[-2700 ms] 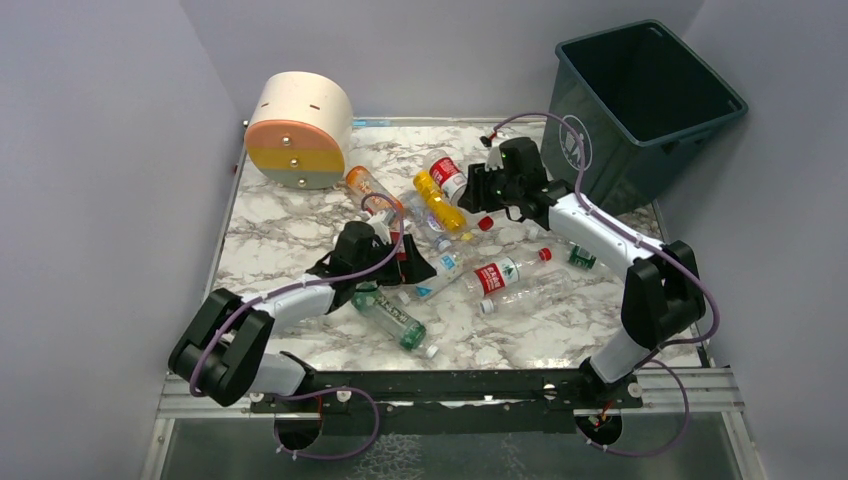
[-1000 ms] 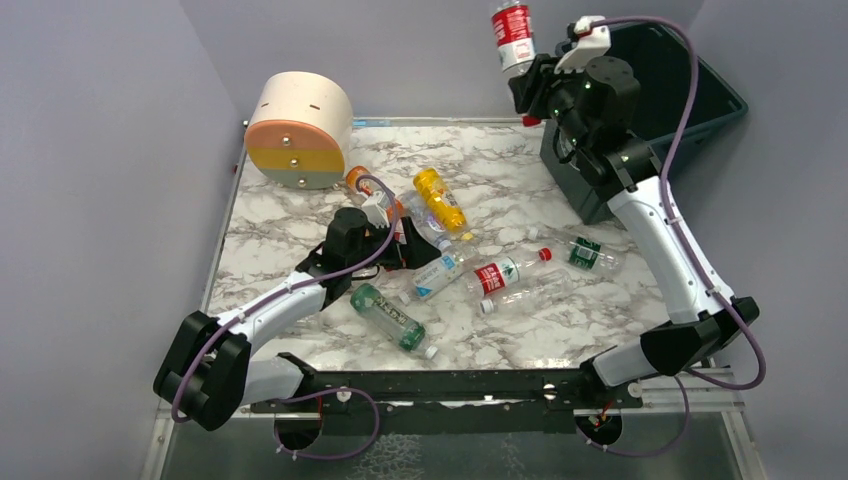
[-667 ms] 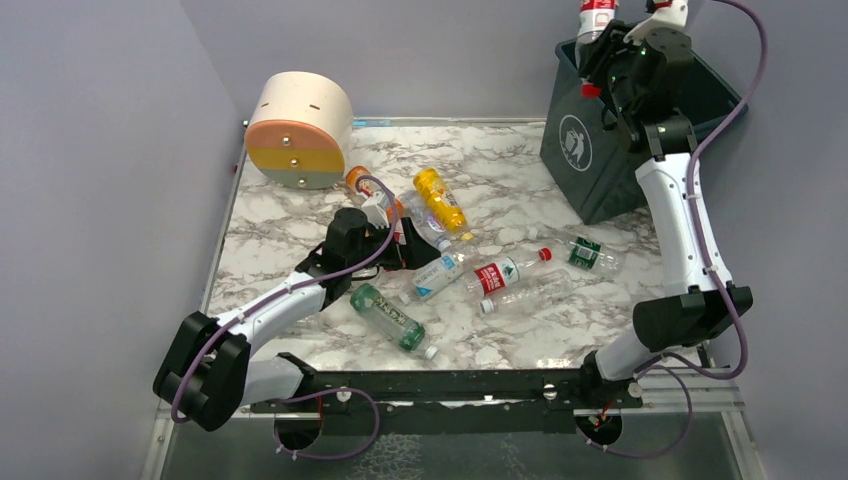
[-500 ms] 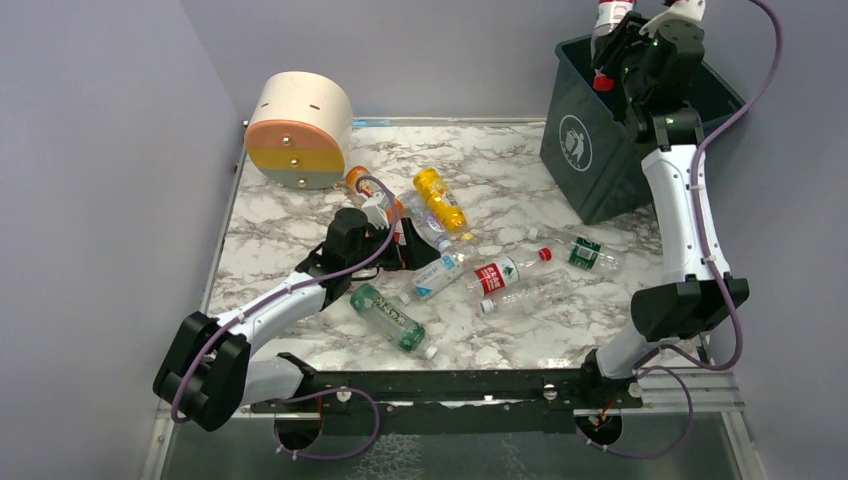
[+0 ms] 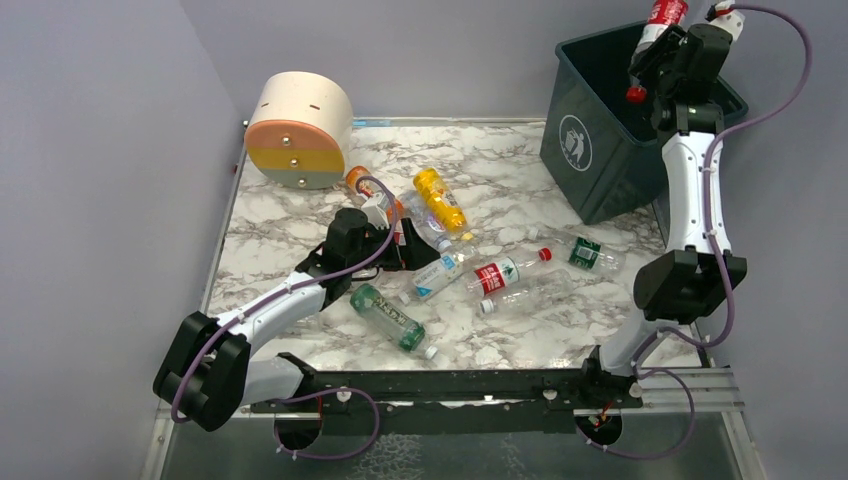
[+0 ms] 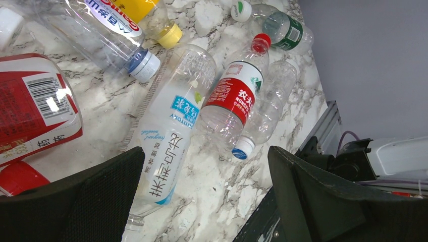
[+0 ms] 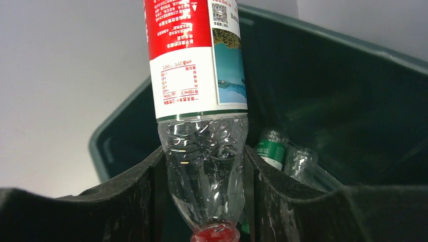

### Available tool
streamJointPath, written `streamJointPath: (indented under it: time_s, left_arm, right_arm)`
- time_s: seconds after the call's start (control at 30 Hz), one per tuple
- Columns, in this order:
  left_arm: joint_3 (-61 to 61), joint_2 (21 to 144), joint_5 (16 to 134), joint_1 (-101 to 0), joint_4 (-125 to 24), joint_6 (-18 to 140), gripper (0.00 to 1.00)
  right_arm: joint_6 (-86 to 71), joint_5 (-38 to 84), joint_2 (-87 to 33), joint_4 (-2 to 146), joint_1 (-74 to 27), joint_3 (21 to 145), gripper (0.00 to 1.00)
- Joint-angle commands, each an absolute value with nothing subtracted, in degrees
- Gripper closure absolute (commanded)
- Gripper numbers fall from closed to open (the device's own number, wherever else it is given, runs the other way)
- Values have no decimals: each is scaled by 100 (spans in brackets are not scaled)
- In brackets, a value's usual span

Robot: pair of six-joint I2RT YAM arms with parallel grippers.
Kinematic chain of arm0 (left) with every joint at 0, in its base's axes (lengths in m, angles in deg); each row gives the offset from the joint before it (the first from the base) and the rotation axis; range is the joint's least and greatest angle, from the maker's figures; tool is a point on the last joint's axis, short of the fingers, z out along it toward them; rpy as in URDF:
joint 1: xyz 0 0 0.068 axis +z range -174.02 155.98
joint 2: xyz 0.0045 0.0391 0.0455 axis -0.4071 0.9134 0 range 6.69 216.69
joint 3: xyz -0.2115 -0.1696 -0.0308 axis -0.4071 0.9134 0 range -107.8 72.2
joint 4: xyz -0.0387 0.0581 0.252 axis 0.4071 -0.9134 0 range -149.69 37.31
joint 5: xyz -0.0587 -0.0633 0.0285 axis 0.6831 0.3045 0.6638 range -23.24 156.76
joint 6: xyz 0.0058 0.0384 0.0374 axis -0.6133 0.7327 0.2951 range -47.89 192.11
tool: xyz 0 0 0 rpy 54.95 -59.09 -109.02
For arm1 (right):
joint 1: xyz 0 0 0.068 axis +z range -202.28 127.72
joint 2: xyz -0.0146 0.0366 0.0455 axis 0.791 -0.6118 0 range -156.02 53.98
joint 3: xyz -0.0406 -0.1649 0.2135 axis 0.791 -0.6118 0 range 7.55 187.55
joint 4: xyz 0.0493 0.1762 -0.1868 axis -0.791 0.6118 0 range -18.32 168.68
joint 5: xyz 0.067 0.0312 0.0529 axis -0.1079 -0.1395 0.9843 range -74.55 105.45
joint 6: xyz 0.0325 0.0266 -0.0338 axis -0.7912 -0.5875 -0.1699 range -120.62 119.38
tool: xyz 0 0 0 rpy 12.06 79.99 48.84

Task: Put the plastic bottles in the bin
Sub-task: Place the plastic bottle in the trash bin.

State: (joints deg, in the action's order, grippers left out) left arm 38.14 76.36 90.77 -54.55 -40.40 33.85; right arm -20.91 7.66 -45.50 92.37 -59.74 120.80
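One red-labelled bottle (image 7: 194, 65) hangs cap-down above the open mouth of the bin (image 5: 590, 150). The right tool (image 7: 204, 186) is letting it go, with its two fingers opening around the clear shoulder just above the red cap. The bin stands at the far right corner of the desk (image 5: 290, 240), its white logo facing the desk's middle. Inside it the right wrist view shows a green-banded bottle (image 7: 272, 151).

The left tool (image 6: 207, 151) sits low over the middle of the desk, fingers spread wide and gripping nothing. Below it lie three bottles side by side: a pale bottle (image 6: 169, 131) with a blue label, a red-capped bottle (image 6: 234, 96) touching it, and a bare clear bottle (image 6: 270, 106) against that one.

A yellow bottle (image 5: 440, 198) and an orange bottle (image 5: 360, 182) lie toward the far edge. A green-tinted bottle (image 5: 390, 315) lies closer to the near edge, and a green-labelled bottle (image 5: 585, 253) toward the right edge. A cream cylinder (image 5: 300, 130) sits at the far left corner.
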Motion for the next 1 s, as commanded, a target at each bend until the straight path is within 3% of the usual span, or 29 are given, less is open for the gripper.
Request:
streamJointPath:
  time_s: [0.0,0.17,0.33,0.67,0.97]
  left_arm:
    - [3793,7580,9015,-5487,-4020,3465,1]
    - [3795,7569,9009,-5487,-4022,3467,1]
    - [3769,7598,9035,-5492,-3953,3454,1]
    - [3332,7997,9181,-5847,-3829,3855,1]
    - [2558,8524,8753,-6630,-4357,4833,1]
  right_arm:
    - [-2427,996,-4797,9519,-6036,12114,43]
    - [-2470,956,-4677,9550,-6037,12025,17]
    - [-2485,990,-4392,9600,-6037,11965,2]
    - [-2796,2356,-3320,9667,-5955,11273,1]
    - [-2780,3120,-2347,9746,-4978,10049,2]
